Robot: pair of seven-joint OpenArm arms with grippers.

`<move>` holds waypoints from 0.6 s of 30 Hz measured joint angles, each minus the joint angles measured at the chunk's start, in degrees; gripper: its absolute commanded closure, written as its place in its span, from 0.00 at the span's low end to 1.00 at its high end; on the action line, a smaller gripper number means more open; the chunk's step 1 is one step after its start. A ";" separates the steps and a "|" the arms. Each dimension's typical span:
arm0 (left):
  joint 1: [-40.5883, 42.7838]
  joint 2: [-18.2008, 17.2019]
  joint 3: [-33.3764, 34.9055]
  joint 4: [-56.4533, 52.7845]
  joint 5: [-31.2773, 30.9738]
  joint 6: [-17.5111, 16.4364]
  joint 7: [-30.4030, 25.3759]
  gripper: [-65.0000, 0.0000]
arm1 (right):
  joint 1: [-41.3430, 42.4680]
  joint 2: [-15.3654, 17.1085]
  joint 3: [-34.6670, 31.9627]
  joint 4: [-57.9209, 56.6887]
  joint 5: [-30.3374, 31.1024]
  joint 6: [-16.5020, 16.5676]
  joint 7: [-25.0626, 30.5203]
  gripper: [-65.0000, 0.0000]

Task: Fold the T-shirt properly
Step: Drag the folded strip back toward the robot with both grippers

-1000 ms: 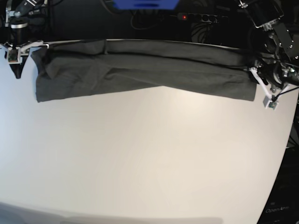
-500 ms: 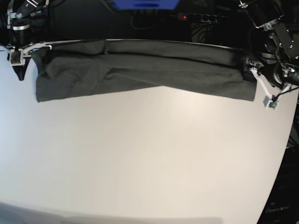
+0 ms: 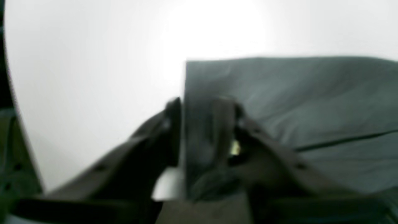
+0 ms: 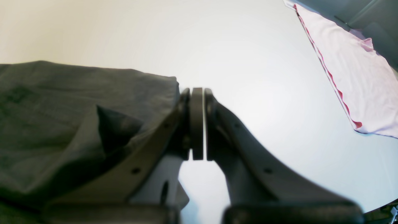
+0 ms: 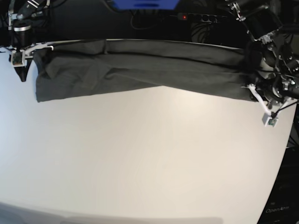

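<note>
The dark grey T-shirt (image 5: 140,70) lies folded into a long band along the table's far edge. At its right end my left gripper (image 5: 252,89) sits over the near corner. The blurred left wrist view has the left gripper (image 3: 202,109) closing on the T-shirt (image 3: 295,99), with the cloth's side edge between the fingers. My right gripper (image 5: 21,73) hangs tip-down just off the shirt's left end. In the right wrist view the right gripper (image 4: 197,91) is shut, pads together and nothing held, beside the T-shirt (image 4: 62,102) corner.
The white table (image 5: 149,154) stretches toward the camera and curves away at the right. Behind its far edge are a power strip (image 5: 196,17) and a blue object (image 5: 145,3). A pale pink sheet with a red edge (image 4: 342,62) shows in the right wrist view.
My left gripper has moved level toward the near side, over the shirt's right corner, and its jaws have narrowed but are not yet closed on the cloth. The right arm has crept slightly sideways.
</note>
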 measured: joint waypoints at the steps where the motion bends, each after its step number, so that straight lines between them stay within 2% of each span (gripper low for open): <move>1: 0.04 0.00 0.00 -0.20 0.57 0.00 0.07 0.97 | 0.00 0.00 0.00 0.00 0.00 0.00 0.02 1.00; 2: 0.20 -0.02 -0.02 -0.24 1.01 0.02 0.31 0.99 | -0.02 0.00 0.00 0.00 0.00 0.00 0.00 1.00; 13: 1.57 -0.20 -0.02 -1.16 1.05 0.00 0.24 0.97 | -0.02 -0.02 0.02 -2.64 -0.22 0.02 0.15 0.99; 18: 1.62 -0.15 0.00 -5.57 1.11 0.00 0.24 0.97 | -0.02 0.13 -0.83 -5.35 -3.45 0.00 0.28 0.99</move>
